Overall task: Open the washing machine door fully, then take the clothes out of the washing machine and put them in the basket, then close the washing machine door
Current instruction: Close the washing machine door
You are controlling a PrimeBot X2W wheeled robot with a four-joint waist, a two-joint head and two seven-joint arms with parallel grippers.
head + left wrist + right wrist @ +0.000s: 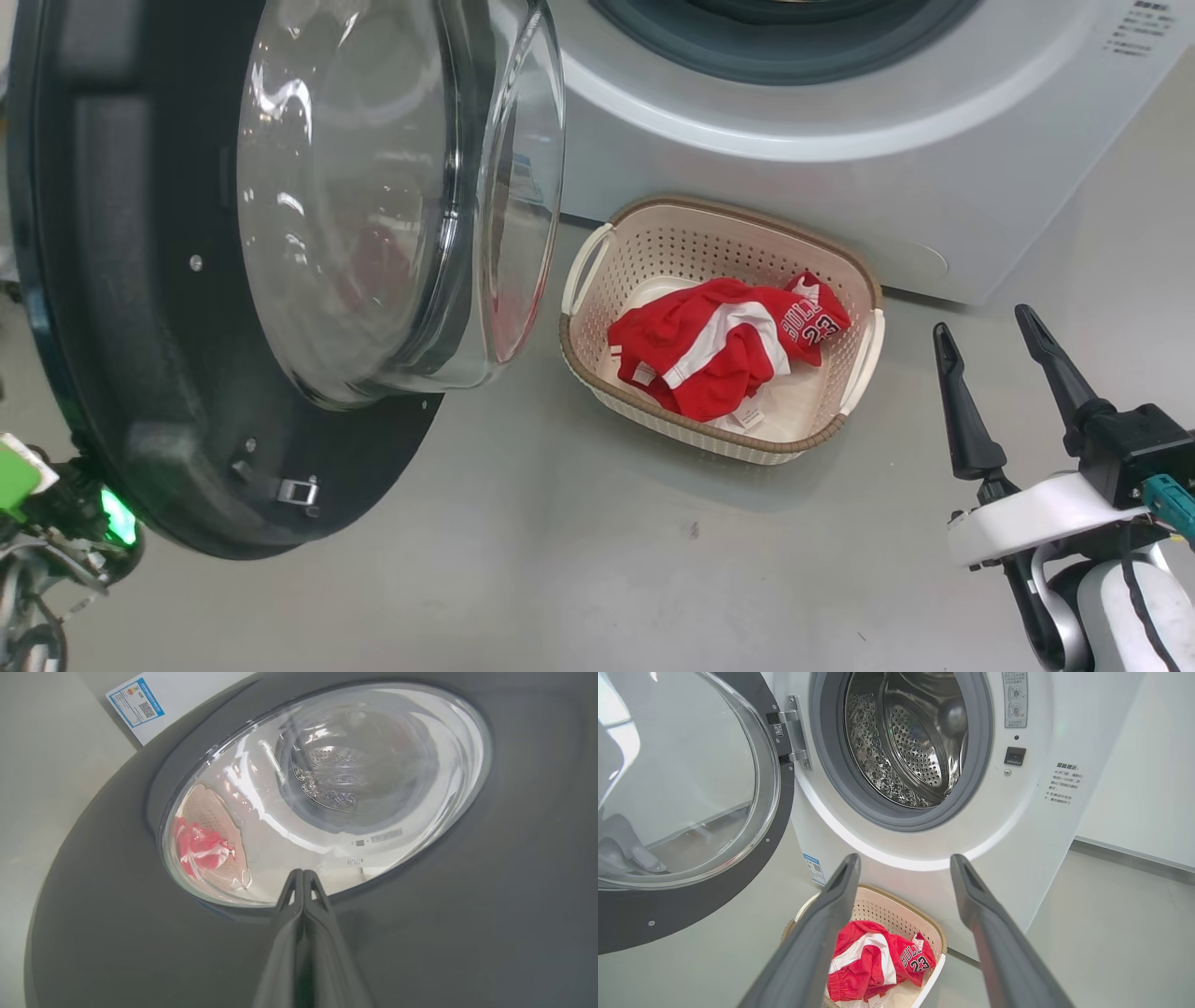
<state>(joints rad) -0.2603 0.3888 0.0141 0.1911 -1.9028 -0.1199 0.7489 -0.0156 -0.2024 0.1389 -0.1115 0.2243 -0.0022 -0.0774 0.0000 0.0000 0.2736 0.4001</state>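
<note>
The washing machine door stands swung open at the left, its glass bowl facing the machine. The washing machine shows a bare steel drum with no clothes visible inside. The red clothes with white stripes and a 23 lie in the cream basket on the floor in front of the machine. My left gripper is shut with nothing in it, tips at the door's outer face just under the window. My right gripper is open and empty, right of the basket. In the right wrist view the open right gripper stands above the basket and clothes.
Grey floor spreads around the basket. My left arm's wrist with a green light sits behind the door's lower edge. A blue label sticker is on the machine's lower front. A white wall stands to the right of the machine.
</note>
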